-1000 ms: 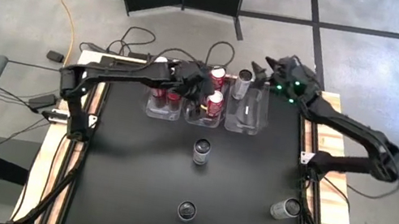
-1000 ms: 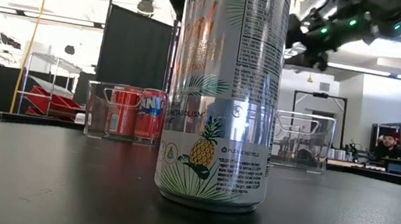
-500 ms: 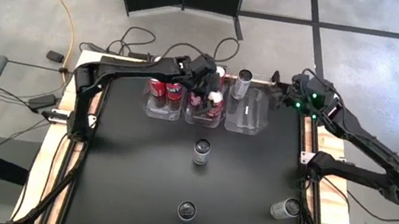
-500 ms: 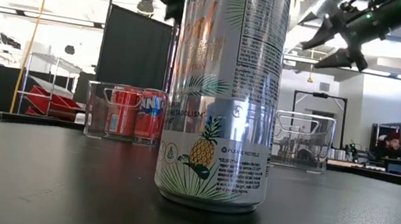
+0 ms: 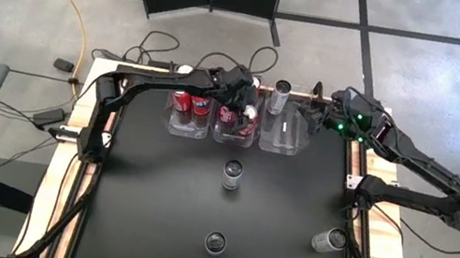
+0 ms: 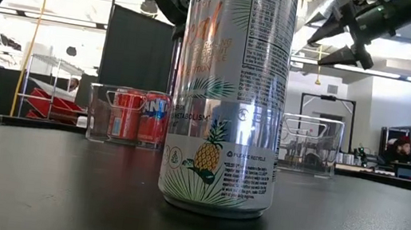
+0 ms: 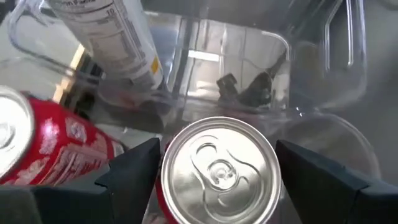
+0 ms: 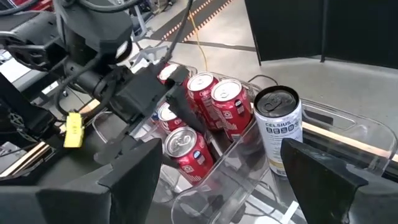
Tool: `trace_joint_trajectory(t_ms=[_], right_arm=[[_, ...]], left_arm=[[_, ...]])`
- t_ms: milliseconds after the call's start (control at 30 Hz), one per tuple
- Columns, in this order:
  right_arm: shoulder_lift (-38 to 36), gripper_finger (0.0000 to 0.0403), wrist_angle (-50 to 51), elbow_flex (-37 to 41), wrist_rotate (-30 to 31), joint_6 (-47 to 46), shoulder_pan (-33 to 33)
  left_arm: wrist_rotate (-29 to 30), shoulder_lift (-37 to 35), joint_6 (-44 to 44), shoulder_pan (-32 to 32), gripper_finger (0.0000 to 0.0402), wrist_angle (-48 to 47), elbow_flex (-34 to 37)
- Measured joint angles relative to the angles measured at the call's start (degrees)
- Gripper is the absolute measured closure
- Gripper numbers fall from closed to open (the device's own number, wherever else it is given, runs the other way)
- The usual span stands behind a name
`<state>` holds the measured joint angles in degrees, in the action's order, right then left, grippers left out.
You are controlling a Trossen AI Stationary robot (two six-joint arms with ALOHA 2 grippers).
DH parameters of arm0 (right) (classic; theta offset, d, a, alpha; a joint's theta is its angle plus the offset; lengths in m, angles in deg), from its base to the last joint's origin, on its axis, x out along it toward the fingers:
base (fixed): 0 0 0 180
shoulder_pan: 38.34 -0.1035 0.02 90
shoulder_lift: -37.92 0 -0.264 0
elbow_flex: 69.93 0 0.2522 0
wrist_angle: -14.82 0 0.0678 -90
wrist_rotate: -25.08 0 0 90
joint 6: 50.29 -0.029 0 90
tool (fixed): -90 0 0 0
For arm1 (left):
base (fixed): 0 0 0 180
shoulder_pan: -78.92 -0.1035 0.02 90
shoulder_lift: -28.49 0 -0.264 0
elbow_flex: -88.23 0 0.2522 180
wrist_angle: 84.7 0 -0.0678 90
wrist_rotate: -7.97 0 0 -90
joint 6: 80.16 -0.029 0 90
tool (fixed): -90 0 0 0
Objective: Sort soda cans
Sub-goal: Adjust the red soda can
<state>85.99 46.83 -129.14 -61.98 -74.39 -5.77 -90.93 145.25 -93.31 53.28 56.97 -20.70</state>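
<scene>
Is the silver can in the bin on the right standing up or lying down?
Standing up. The silver can stands at the far end of the right clear bin, its dark round top facing up; from above that top and some of its silver side show.

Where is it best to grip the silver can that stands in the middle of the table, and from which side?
Judging from the high view, grip the silver can on its round side wall, near the upper half, coming down from above. It stands upright and alone, so fingers can close across it freely. The right gripper is open near the bins.
</scene>
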Motion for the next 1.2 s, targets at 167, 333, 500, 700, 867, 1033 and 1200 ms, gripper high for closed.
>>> trace_joint_trajectory(t_ms=[167,333,500,700,867,1033,1200], right_arm=[[0.0,0.0062,0.3,0.0,0.1,-0.2,0.0],[-0.1,0.0062,0.9,0.0,0.2,-0.4,0.1],[0.1,0.0062,0.8,0.0,1.8,0.3,0.1],[0.3,0.0062,1.0,0.0,2.5,0.6,0.2],[0.4,0.0062,1.1,0.0,2.5,0.3,-0.2],[0.4,0.0062,2.3,0.0,1.4,-4.8,-1.3],[0.3,0.0062,7.7,0.0,-1.8,-10.8,-2.2]], left_arm=[[0.2,0.1,0.5,0.1,0.009,-0.8,0.0],[3.3,-0.2,1.2,0.1,0.0104,-1.2,0.0],[7.4,-0.2,0.9,0.0,0.0118,-0.7,0.0],[12.7,-0.1,0.5,-0.2,0.0117,0.0,-0.9],[14.9,0.1,-0.2,-1.1,0.0116,-0.3,-2.1],[14.0,0.1,2.1,-2.0,0.0115,-0.7,-2.6],[12.7,0.1,3.2,-2.5,0.0099,-0.7,-2.6]])
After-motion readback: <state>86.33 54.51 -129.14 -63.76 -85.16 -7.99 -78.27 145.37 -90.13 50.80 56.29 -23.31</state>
